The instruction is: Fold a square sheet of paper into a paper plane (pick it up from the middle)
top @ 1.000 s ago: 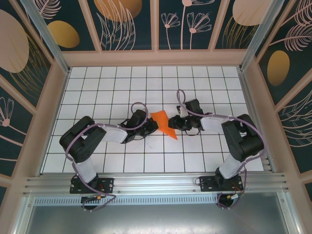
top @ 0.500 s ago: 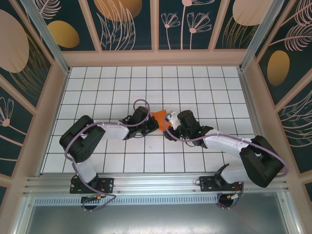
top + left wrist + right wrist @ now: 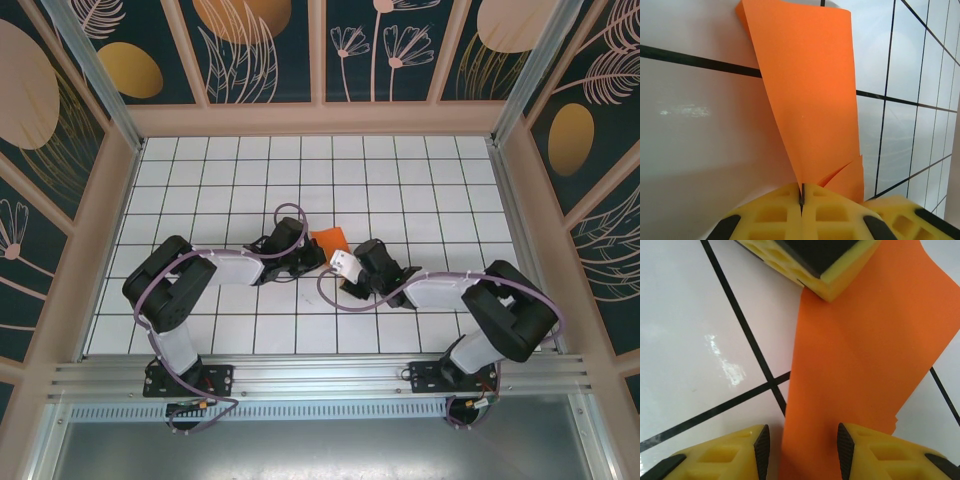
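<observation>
The thin, bright orange sheet of paper [image 3: 330, 238], folded into a creased tapering strip, sits mid-table on white grid tiles [image 3: 220, 180]. At its 8 o'clock the left gripper [image 3: 801, 196] pinches one end tight. At 4 o'clock the right gripper [image 3: 801, 452] straddles it with jaws part-spread, gripping nothing.

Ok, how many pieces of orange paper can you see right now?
1. A single partly folded orange sheet at mid-table, one end pinched in the shut left gripper, the other running between the open fingers of the right gripper. The arms could hide a scrap.
</observation>
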You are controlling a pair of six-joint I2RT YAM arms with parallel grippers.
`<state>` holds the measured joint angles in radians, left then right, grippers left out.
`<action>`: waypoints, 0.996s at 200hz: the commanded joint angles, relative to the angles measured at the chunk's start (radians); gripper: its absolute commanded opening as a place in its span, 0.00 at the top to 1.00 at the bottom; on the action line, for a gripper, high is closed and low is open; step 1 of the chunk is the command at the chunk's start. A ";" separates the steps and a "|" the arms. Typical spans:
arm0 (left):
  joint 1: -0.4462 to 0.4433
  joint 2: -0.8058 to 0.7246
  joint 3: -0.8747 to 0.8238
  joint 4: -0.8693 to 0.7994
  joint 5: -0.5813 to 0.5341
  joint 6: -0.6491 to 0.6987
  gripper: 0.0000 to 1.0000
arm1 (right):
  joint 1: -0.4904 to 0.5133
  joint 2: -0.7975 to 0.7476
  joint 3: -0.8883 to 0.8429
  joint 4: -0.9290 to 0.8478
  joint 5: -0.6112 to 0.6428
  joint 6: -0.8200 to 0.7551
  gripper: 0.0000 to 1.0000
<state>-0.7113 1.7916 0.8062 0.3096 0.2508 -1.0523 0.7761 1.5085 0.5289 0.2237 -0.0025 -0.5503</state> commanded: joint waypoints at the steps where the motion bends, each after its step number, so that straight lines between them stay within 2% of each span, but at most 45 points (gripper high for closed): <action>1: 0.009 0.013 0.014 0.017 0.025 -0.019 0.98 | 0.006 0.029 0.016 0.089 0.075 -0.059 0.57; 67: 0.012 0.022 0.019 0.013 0.042 -0.020 0.98 | 0.026 0.070 -0.004 0.142 0.114 -0.098 0.71; 86: 0.012 0.019 0.016 0.011 0.040 -0.022 0.97 | 0.030 0.076 -0.003 0.143 0.114 -0.104 0.79; 102: 0.012 0.014 0.014 0.012 0.037 -0.023 0.96 | 0.031 0.074 -0.004 0.139 0.111 -0.105 0.82; 128: 0.013 0.002 0.013 0.009 0.027 -0.025 0.93 | 0.031 0.076 0.006 0.128 0.108 -0.100 0.91; 154: 0.017 -0.020 0.010 0.006 0.011 -0.026 0.84 | 0.029 0.077 0.033 0.094 0.093 -0.078 0.96; 165: 0.021 -0.032 0.004 0.006 0.001 -0.028 0.73 | 0.028 0.072 0.048 0.077 0.077 -0.059 0.99; 199: 0.042 -0.127 -0.044 0.008 -0.057 -0.041 0.54 | 0.031 0.083 0.128 0.005 0.027 0.029 1.00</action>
<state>-0.6907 1.7603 0.7940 0.3103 0.2501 -1.0866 0.8005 1.5719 0.5850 0.2859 0.0731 -0.5983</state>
